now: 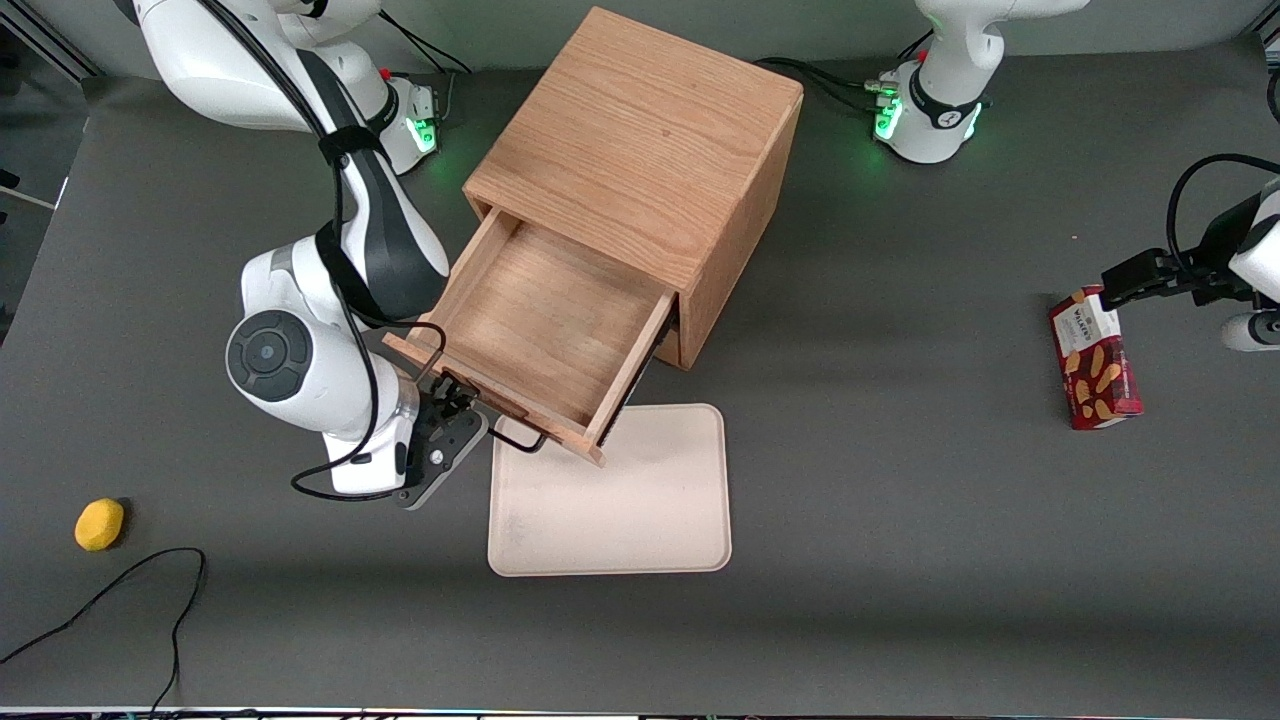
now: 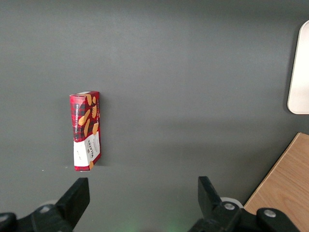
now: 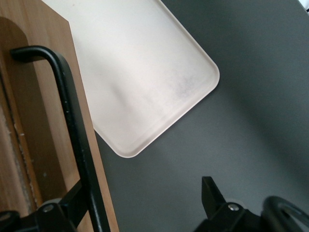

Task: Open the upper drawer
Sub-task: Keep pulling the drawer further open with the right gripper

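Observation:
The upper drawer (image 1: 540,320) of the light-oak cabinet (image 1: 650,150) stands pulled far out, its bare wooden inside showing. Its thin black bar handle (image 1: 520,440) is on the front panel, over the edge of the cream tray. My right gripper (image 1: 455,400) is at the drawer front, at the end of the handle toward the working arm. In the right wrist view the gripper (image 3: 142,198) is open. The handle (image 3: 72,121) runs just inside one finger (image 3: 72,200), and the other finger stands well apart from it over the grey table. The lower drawer is hidden under the upper one.
A cream tray (image 1: 610,500) lies on the table nearer the front camera than the cabinet, partly under the drawer front; it also shows in the right wrist view (image 3: 145,72). A yellow object (image 1: 99,524) and a black cable (image 1: 120,590) lie toward the working arm's end. A red biscuit box (image 1: 1093,360) lies toward the parked arm's end.

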